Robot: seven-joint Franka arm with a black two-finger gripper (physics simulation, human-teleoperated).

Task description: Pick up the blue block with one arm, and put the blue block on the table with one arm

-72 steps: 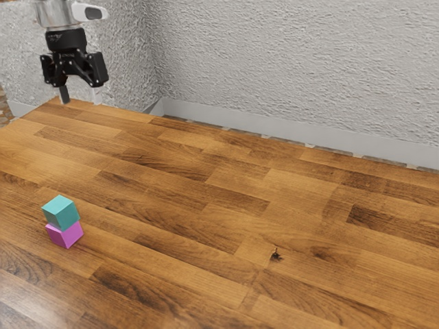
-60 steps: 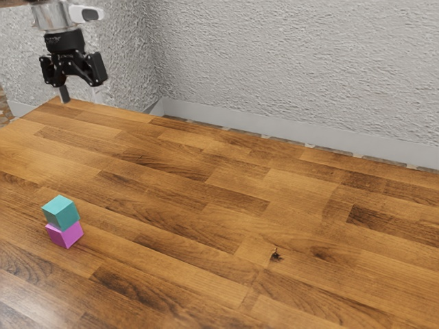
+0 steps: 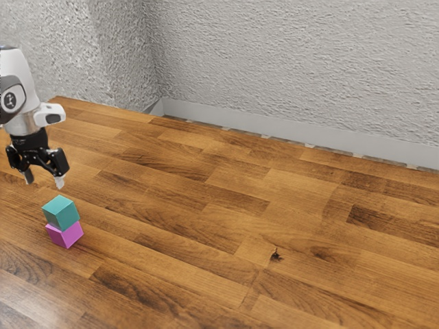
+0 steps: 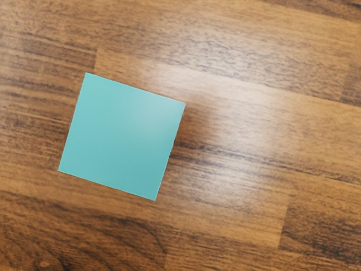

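Black two-finger jaws: parted wide, with nothing gripped; the pale fingertips (image 3: 60, 183) are pointed down, so that room is kept for a grasp from above.
Brown wood-plank desk (image 3: 206, 185): by its broad bare surface, well apart from the two stacked cubes, ample room is offered for a block to be set down.
White and grey arm (image 3: 18, 79): reached in at the exterior view's left, with the hand held high and upright, presumably so that the stack can be approached without being knocked.
Blue block (image 3: 60, 213), a smooth teal cube: perched on a smooth magenta cube (image 3: 66, 235), slightly askew, not on the desk itself. Its flat top is seen turned in the wrist view; some centring and a small wrist turn may be needed before it is gripped.
Magenta cube: rested on the desk, with the teal one borne above. It could be dragged or toppled if the descent were made too deep, so a straight lift is called for.
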